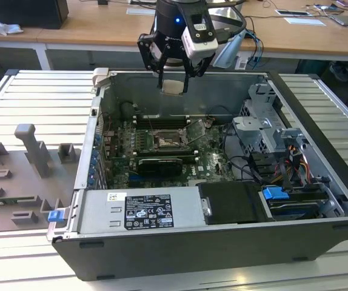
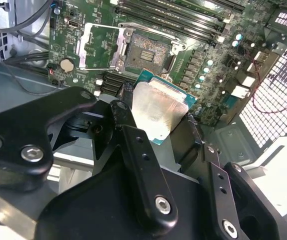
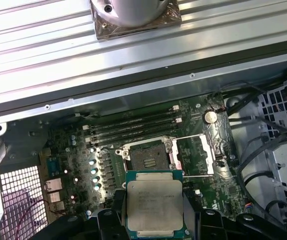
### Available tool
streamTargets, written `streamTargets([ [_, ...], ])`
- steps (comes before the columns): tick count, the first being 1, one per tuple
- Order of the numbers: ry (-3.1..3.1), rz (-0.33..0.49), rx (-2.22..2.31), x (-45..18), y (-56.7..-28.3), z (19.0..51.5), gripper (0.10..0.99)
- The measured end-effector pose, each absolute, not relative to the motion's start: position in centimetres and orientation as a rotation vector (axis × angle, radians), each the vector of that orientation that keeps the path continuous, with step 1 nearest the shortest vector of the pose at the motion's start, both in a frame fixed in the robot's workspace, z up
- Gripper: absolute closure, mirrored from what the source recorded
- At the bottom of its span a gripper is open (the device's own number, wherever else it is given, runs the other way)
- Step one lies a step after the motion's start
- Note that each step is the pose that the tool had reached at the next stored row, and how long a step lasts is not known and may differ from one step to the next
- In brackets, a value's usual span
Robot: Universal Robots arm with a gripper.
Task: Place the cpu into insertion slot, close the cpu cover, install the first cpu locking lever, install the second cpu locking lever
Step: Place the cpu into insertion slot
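Exterior view: gripper at upper centre, clamped on the cpu, above the open computer case holding the green motherboard | second wrist view: fingers pinch cpu; insertion slot uncovered, cpu cover flipped open beside it | first wrist view: cpu apart from slot.

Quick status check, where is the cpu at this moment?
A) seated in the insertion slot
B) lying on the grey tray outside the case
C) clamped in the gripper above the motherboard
C: the cpu is clamped in the gripper above the board, while the insertion slot lies bare, with the cpu cover swung open beside it.
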State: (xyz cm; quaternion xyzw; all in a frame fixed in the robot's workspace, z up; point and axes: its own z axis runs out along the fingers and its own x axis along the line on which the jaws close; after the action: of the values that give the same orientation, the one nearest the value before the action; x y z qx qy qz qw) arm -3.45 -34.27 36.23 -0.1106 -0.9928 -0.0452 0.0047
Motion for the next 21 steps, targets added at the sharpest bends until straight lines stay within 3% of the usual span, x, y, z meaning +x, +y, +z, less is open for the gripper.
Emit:
streamTargets([
  [21, -3.104, -0.142, -0.411, -3.44, -34.27, 36.23, 0.545],
])
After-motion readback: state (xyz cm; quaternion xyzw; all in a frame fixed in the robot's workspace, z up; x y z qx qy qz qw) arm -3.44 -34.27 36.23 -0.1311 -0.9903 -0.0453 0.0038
